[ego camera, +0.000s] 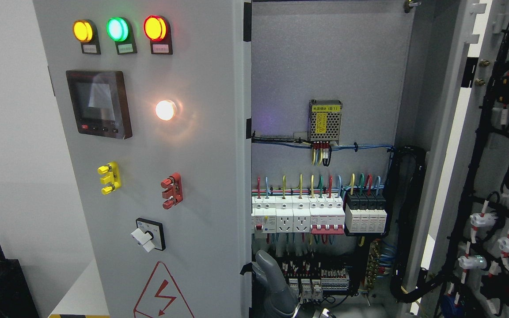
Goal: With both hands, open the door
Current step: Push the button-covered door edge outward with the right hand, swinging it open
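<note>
Grey metal cabinet door (480,145) swung open at right, wiring on its inner face, grey robot hand (276,287) at bottom centre beside left panel's edge, fingers' state unclear, breakers (320,216) exposed inside.

The left door (157,176) stands left of the open cabinet (325,154); the right door (493,176) stands right.

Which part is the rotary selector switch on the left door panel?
Start at the left door panel and drop below the red terminal block. The rotary selector switch sits just above the lightning warning triangle: the only black square plate there, with a white knob.
</note>
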Robot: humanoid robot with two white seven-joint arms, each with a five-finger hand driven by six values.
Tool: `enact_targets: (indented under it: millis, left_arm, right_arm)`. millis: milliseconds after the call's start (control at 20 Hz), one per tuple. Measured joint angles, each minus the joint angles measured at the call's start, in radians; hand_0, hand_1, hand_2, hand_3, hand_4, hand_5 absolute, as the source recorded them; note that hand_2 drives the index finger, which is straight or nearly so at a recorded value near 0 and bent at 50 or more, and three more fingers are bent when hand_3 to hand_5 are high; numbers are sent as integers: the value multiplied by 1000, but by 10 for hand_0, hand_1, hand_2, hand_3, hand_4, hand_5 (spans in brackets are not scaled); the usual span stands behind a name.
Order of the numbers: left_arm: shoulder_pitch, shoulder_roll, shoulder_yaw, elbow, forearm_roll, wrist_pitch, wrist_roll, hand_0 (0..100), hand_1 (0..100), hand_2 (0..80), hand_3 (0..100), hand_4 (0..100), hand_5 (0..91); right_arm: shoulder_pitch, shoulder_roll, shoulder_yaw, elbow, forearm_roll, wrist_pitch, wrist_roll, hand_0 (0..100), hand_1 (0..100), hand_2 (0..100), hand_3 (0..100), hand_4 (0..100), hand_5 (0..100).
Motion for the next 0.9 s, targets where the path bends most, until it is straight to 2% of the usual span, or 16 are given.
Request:
enact_targets:
  millis: [550,751,901]
  left_arm:
    - [0,0,0,0,0,0,0,0,0,0,0,32,0]
    - [0,0,0,0,0,0,0,0,0,0,0,32,0]
    - [0,0,0,0,0,0,0,0,0,0,0,33,0]
  right_arm:
    - [15,2,43,-43,-1,-1,-8,0,0,0,0,0,0]
    - [18,3,57,-58,-2,-1,35,0,0,0,0,0,0]
    - [22,3,64,-69,-2,-1,41,0,0,0,0,0,0]
